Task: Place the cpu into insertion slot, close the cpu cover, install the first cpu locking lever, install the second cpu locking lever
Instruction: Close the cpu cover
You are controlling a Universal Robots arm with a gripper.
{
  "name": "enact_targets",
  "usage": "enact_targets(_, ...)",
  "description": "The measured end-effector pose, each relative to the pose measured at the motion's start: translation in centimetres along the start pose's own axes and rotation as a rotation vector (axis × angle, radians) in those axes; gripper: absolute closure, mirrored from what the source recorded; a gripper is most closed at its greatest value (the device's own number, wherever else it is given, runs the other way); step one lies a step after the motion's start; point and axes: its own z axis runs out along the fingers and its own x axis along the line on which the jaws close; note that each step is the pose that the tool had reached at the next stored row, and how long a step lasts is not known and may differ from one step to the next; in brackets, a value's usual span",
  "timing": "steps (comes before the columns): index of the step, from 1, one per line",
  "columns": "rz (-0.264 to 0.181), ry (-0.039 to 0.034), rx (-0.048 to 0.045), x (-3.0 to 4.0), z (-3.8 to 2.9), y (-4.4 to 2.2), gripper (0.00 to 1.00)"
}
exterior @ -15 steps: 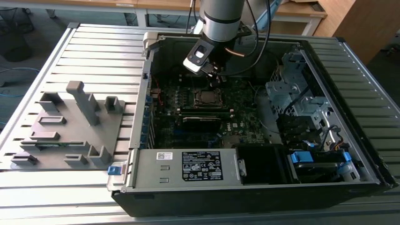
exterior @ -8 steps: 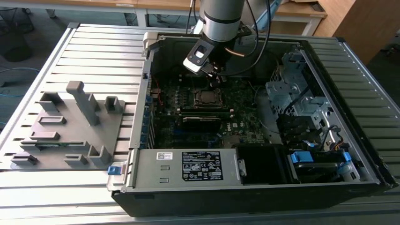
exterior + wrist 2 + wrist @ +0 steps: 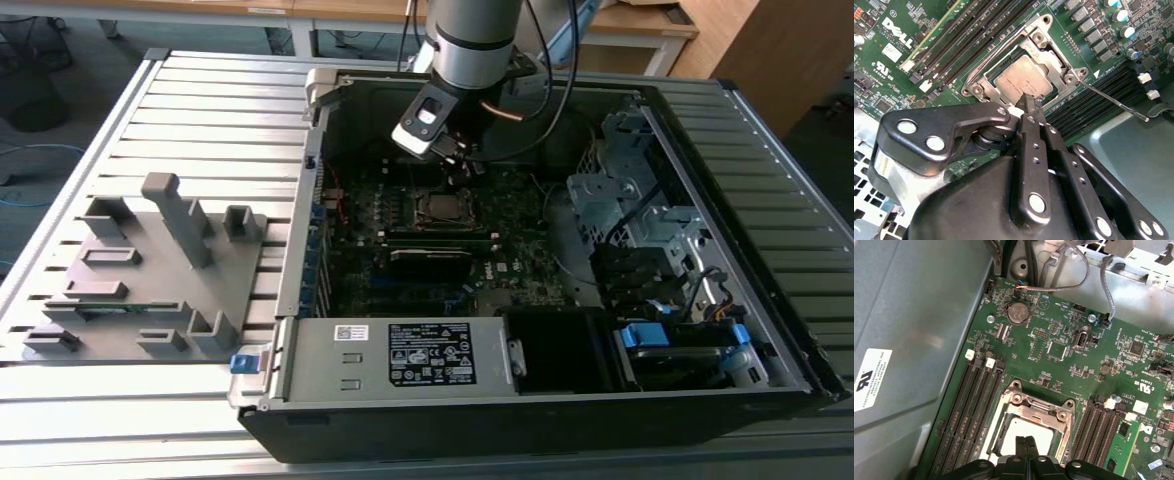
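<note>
The cpu (image 3: 1016,77) lies flat in the insertion slot (image 3: 985,76) on the green motherboard (image 3: 899,55), its dull silver top showing. The cpu cover (image 3: 1046,37) is down around it as a silver frame. A thin metal locking lever (image 3: 1116,104) sticks out sideways from one socket corner. My gripper (image 3: 1032,101) is shut, its black fingertips pressed together right at the cover's edge beside the cpu, with nothing visible between them. In the first wrist view the gripper (image 3: 1025,441) hovers over the cpu (image 3: 1021,429) and the cover (image 3: 1040,409). In the exterior view the gripper (image 3: 462,160) hangs just above the socket (image 3: 441,208).
The open computer case (image 3: 747,330) encloses the board. A power supply box (image 3: 400,355) sits along the near side and a drive cage (image 3: 627,200) with cables at the exterior view's right. Black memory slots (image 3: 969,35) flank the socket. A grey fixture plate (image 3: 147,270) lies outside, left.
</note>
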Motion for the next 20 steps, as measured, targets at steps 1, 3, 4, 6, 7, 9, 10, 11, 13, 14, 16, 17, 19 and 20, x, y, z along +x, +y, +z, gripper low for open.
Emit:
enact_targets(1,-0.002,0.0001,0.0,0.0,0.0,0.0,0.9)
enact_targets(3,-0.006,0.0002,0.0001,0.0,0.0,0.0,0.9)
enact_targets(4,-0.007,0.0002,0.0001,0.0,0.0,0.0,0.9)
enact_targets(6,-0.011,0.0003,0.0002,0.0,0.0,0.0,0.9)
enact_targets(7,-0.013,0.0003,0.0002,0.0,0.0,0.0,0.9)
enact_targets(9,-0.016,0.0004,0.0003,0.0,0.0,0.0,0.9)
enact_targets(10,-0.018,0.0005,0.0003,0.0,0.0,0.0,0.9)
enact_targets(11,-0.018,0.0005,0.0003,0.0,0.0,0.0,0.9)
enact_targets(13,-0.019,0.0005,0.0003,0.0,0.0,0.0,0.9)
enact_targets(14,-0.019,0.0005,0.0003,0.0,0.0,0.0,0.9)
enact_targets(16,-0.019,0.0005,0.0003,0.0,0.0,0.0,0.9)
enact_targets(17,-0.019,0.0005,0.0003,0.0,0.0,0.0,0.9)
enact_targets(19,-0.019,0.0005,0.0003,0.0,0.0,0.0,0.9)
enact_targets(20,-0.019,0.0005,0.0003,0.0,0.0,0.0,0.9)
